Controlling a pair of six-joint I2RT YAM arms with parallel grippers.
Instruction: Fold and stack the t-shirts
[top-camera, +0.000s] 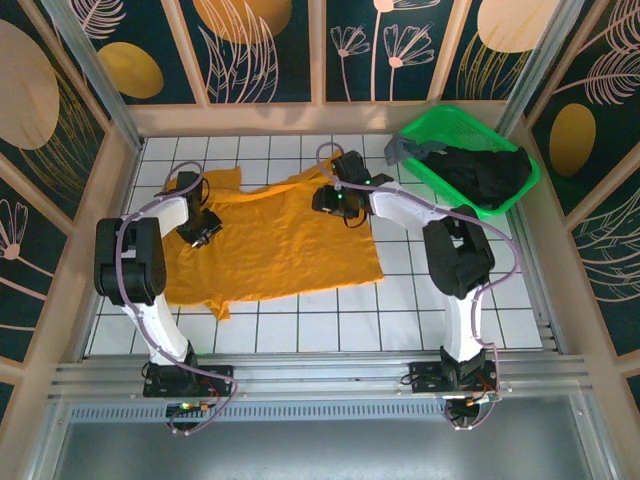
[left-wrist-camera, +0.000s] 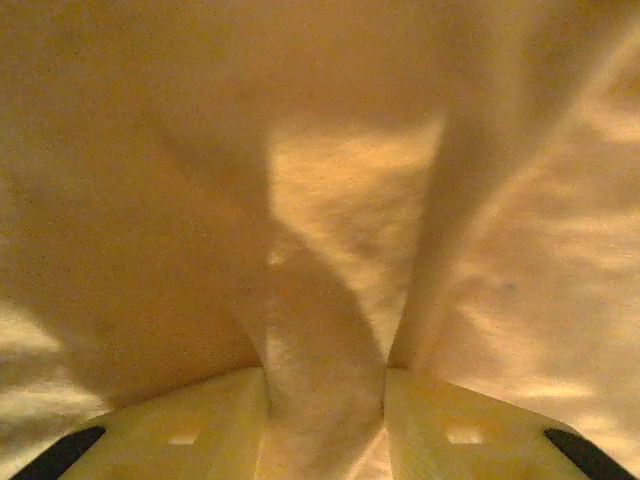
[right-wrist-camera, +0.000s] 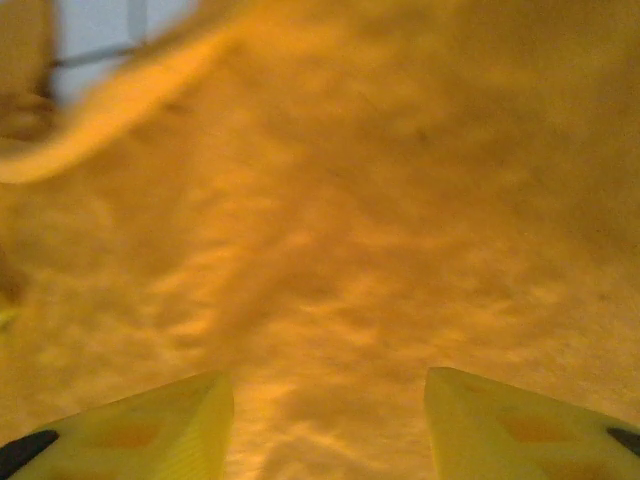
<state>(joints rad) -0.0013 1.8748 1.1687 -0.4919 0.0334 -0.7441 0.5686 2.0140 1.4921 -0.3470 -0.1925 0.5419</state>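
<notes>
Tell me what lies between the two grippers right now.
The mustard-orange t-shirt spans the whole stretch from the left gripper to the right gripper; the top view shows it.

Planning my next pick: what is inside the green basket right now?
A black t-shirt fills most of the green basket, with a grey one bunched at its left end. Anything beneath them is covered.

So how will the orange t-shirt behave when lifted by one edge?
Probably floppy: the orange t-shirt lies wrinkled and bunches into a ridge between the fingers of the left hand. Likely light; it should drape, not hold shape. Pushed, it would likely crumple.
</notes>
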